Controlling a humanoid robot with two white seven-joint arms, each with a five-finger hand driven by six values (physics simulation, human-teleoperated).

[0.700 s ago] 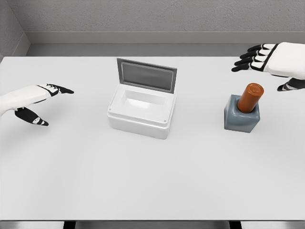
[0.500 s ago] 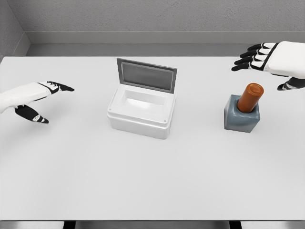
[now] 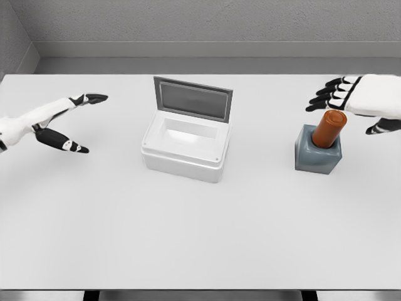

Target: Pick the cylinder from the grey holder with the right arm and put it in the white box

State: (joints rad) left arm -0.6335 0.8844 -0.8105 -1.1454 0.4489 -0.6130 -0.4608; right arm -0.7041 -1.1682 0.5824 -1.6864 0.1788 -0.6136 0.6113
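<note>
A: Where's the cylinder?
B: Seated in the grey holder, right side of the table. Orange, sticking out the top, long axis tilted, upper end leaning up and right. Not lifted.

A: Right hand?
B: Just above and behind the cylinder's top, slightly to its right. Fingers extended and spread, pointing left, thumb apart on the right. Holding nothing. From the head view, contact with the cap can't be told; it looks just clear.

A: So which way to the part?
B: Down and slightly left/near from the palm. I'd judge the hand needs to drop so fingers and thumb straddle the exposed upper section, then close across the axis, not along it.

A: Left hand?
B: Far left, well apart from everything, fingers loose and empty. Right is clearly nearer.

A: Target?
B: White box, mid-table, lid propped open at the far edge, left of the holder, well apart.
</note>
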